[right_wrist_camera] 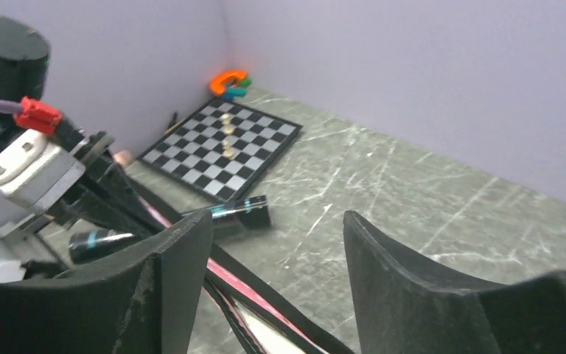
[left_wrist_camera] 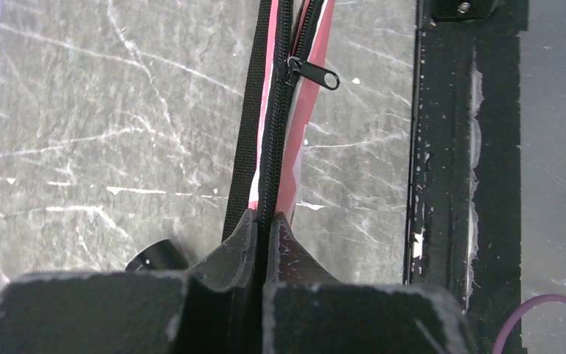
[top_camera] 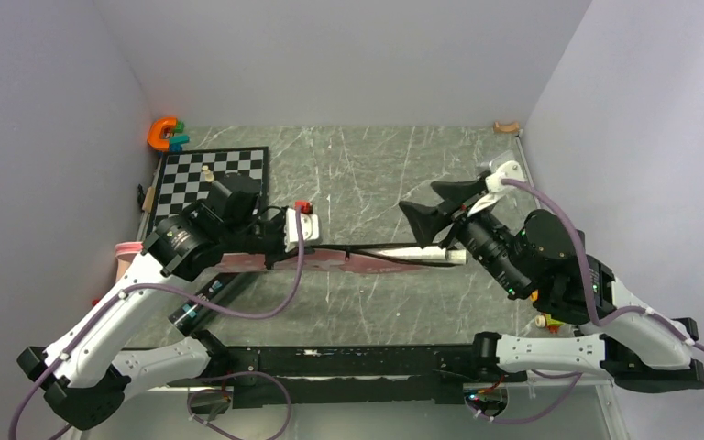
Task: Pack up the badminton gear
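Note:
The pink bag (top_camera: 367, 263) is held on edge across the table's middle. A white racket handle (top_camera: 438, 256) sticks out of its right end. My left gripper (top_camera: 270, 249) is shut on the bag's black zipper edge (left_wrist_camera: 273, 147) in the left wrist view (left_wrist_camera: 265, 215). The zipper pull (left_wrist_camera: 315, 72) hangs further along. My right gripper (top_camera: 419, 196) is open and empty above the bag's right part; its fingers (right_wrist_camera: 184, 251) are clear of the pink edge (right_wrist_camera: 254, 291). A black tube (right_wrist_camera: 239, 211) lies near the chessboard. No shuttlecocks show.
A black-and-white chessboard (top_camera: 209, 179) with small pieces lies at the back left, and an orange U-shaped toy (top_camera: 162, 133) sits in the corner behind it. A black rail (top_camera: 357, 362) runs along the near edge. A small wooden piece (top_camera: 506, 126) sits at the back right.

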{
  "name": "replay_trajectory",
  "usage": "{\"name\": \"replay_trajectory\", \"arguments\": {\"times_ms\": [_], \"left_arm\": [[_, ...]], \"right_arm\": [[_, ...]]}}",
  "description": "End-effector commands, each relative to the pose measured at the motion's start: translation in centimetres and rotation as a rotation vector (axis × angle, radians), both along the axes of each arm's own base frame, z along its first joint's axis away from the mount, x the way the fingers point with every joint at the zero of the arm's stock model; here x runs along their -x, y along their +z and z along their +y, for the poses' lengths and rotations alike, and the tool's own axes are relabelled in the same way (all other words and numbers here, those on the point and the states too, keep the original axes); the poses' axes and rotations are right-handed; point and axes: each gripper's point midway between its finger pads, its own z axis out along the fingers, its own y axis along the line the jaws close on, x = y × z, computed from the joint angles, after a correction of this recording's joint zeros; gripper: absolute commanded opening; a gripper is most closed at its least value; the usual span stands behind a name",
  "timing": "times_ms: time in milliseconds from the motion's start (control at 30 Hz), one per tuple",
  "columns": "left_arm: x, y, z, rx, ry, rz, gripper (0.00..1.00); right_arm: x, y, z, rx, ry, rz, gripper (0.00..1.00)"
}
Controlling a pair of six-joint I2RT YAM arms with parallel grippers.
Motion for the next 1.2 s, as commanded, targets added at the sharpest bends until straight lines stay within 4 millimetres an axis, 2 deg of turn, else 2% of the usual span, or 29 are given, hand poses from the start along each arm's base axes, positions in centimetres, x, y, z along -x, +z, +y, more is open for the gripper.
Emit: {"name": "replay_trajectory", "arguments": {"times_ms": [0,100,200,300,367,433,567,633,733,767,900,1000,1167], "left_arm": [[-2.4,5.0,-0.3,0.142,0.079,-0.094,0.00],[-3.1,5.5,0.4,0.148,0.109,-0.089,0.00],[-3.5,6.0,0.9,0.153,0.116,-0.084,0.00],[-3.8,6.1,1.2,0.144,0.118,-0.076,0.00],[-4.2,6.0,1.6,0.131,0.129,-0.064,0.00],[-4.5,5.7,2.0,0.121,0.131,-0.053,0.00],[-5.1,5.3,2.3,0.112,0.145,-0.048,0.00],[-5.1,5.3,2.2,0.112,0.130,-0.056,0.00],[-5.1,5.6,2.1,0.112,0.122,-0.050,0.00],[-5.0,5.7,2.1,0.112,0.116,-0.051,0.00],[-4.5,5.5,2.0,0.093,0.084,-0.026,0.00],[-4.6,4.9,2.1,0.080,0.092,-0.005,0.00],[-4.6,4.4,2.6,0.061,0.098,-0.045,0.00]], "right_arm": [[-2.4,-1.0,-2.6,-0.028,-0.188,0.079,0.73],[-4.5,-1.1,-3.8,-0.058,-0.211,0.100,0.80],[-8.3,-1.2,-4.4,-0.075,-0.222,0.161,0.86],[-12.1,-1.6,-5.8,-0.159,-0.203,0.272,0.81],[-14.4,-1.7,-8.3,-0.244,-0.236,0.307,0.76],[-15.5,-2.1,-10.0,-0.314,-0.264,0.328,0.72],[-15.8,-3.0,-13.4,-0.412,-0.333,0.345,0.66],[-15.6,-4.2,-15.1,-0.440,-0.381,0.358,0.61],[-15.1,-6.6,-16.5,-0.462,-0.407,0.409,0.51],[-14.9,-7.4,-16.6,-0.461,-0.407,0.428,0.46],[-13.9,-10.4,-15.8,-0.496,-0.360,0.522,0.15],[-13.1,-11.9,-14.8,-0.566,-0.284,0.576,0.00],[-11.5,-13.1,-14.4,-0.575,-0.262,0.609,0.00]]}}
